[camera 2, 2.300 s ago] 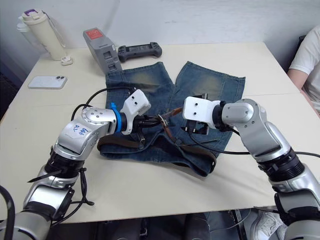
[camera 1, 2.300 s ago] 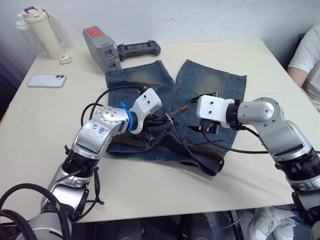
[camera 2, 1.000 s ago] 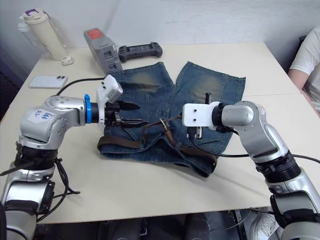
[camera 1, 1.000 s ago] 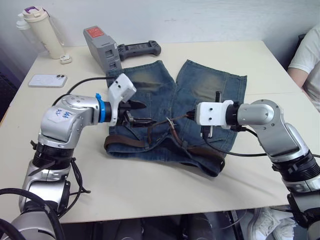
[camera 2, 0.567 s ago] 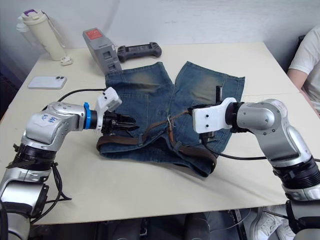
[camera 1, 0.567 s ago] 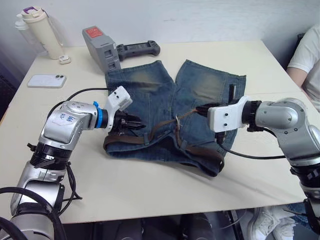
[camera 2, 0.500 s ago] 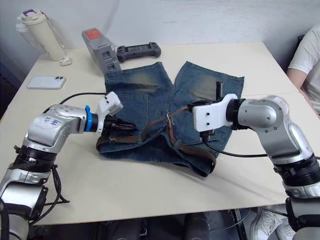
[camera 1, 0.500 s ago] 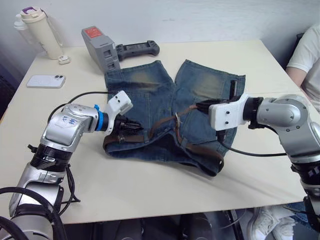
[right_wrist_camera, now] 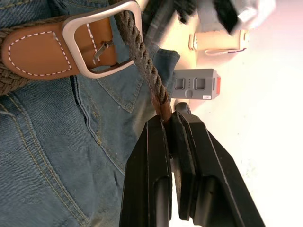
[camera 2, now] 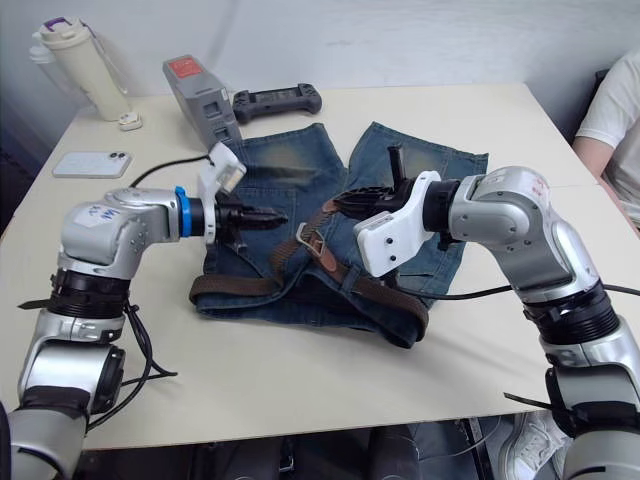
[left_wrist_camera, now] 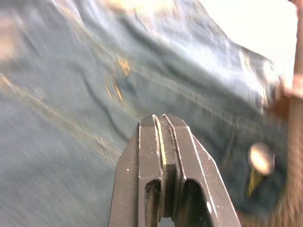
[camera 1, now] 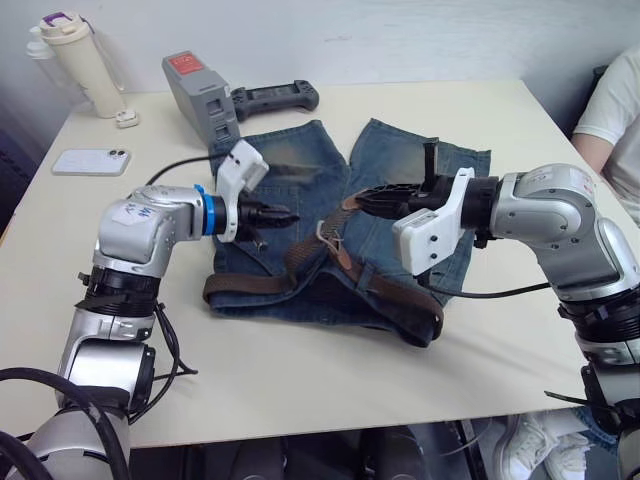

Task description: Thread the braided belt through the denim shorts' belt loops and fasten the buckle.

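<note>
Right gripper [right_wrist_camera: 166, 120] clamped on the tip of the dark brown braided belt [right_wrist_camera: 140, 54], already poked through its silvery metal buckle [right_wrist_camera: 102, 41], hanging over faded blue denim shorts [camera 1: 300, 175]. Left gripper [left_wrist_camera: 163, 125] pinched together, empty.

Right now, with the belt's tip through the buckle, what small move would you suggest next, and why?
Probably keep drawing the right gripper away from the buckle: it is shut on the braided belt tip, the strap already runs through the frame, and slack still arches above the denim shorts.
</note>
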`<state>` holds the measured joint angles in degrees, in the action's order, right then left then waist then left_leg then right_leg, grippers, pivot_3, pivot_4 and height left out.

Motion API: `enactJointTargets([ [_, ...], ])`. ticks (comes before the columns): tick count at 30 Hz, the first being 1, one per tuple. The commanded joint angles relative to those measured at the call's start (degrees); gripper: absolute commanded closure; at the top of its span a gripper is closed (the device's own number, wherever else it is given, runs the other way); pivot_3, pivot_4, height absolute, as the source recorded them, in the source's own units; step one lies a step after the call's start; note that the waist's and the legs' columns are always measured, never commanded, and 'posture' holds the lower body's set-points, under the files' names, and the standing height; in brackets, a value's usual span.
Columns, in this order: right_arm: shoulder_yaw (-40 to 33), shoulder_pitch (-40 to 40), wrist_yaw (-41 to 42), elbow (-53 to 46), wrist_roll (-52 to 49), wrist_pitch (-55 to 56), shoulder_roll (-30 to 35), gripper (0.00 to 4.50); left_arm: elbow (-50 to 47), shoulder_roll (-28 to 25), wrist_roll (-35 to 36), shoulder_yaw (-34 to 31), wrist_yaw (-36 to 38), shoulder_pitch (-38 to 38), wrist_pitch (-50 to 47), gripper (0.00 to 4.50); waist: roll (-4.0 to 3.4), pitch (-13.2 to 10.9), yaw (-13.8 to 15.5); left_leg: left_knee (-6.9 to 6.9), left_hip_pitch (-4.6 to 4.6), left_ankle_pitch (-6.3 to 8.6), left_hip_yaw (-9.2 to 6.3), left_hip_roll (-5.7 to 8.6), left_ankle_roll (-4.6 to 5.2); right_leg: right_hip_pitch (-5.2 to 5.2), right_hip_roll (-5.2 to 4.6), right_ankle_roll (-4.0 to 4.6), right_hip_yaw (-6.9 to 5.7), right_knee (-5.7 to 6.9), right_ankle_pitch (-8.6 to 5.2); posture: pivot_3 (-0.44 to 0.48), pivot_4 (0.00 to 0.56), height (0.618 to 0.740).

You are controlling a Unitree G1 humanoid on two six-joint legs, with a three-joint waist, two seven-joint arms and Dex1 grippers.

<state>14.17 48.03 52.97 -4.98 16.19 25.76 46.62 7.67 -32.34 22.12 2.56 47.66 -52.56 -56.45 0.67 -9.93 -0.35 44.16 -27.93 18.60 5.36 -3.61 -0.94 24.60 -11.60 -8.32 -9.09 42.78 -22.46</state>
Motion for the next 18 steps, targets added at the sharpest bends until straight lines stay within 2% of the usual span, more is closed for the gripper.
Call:
enactJointTargets([
  [1,-0.52,0.79,-1.69,0.25,2.16,4.98,1.07,4.5,-0.31,0.04,0.19,-1.32,-1.62,-1.01,-0.17,4.44,0.0,0.0,0.02,0.01,0.0,0.0,0.0,0.0,0.0,0.0,0.0,0.0,0.01,0.0,0.0,0.0,0.15,0.65],
  [8,0.34,5.34,-2.51,6.67,6.12,9.88,2.16,4.5,-2.4,2.67,3.88,-3.26,-2.34,-2.34,-2.97,4.44,0.01,0.0,0.25,0.08,-0.05,0.0,-0.02,0.0,0.0,0.03,0.0,0.0,0.03,0.04,0.0,0.0,0.15,0.65],
  [13,0.97,6.11,-1.78,8.33,9.89,6.24,2.4,4.5,-5.84,4.51,8.39,-4.18,-1.73,-3.61,-7.18,4.44,0.01,0.0,0.19,0.18,-0.12,0.0,-0.06,0.02,0.0,0.02,-0.01,0.0,0.03,0.05,0.0,0.0,0.15,0.65],
  [18,1.06,4.59,0.8,5.04,7.79,0.98,1.31,4.5,-10.45,7.18,9.31,-1.73,-3.48,-2.8,-8.06,4.44,-0.01,0.01,0.16,0.17,-0.11,0.0,-0.08,0.01,0.0,0.03,0.0,0.0,0.03,0.09,0.0,0.0,0.15,0.65],
])
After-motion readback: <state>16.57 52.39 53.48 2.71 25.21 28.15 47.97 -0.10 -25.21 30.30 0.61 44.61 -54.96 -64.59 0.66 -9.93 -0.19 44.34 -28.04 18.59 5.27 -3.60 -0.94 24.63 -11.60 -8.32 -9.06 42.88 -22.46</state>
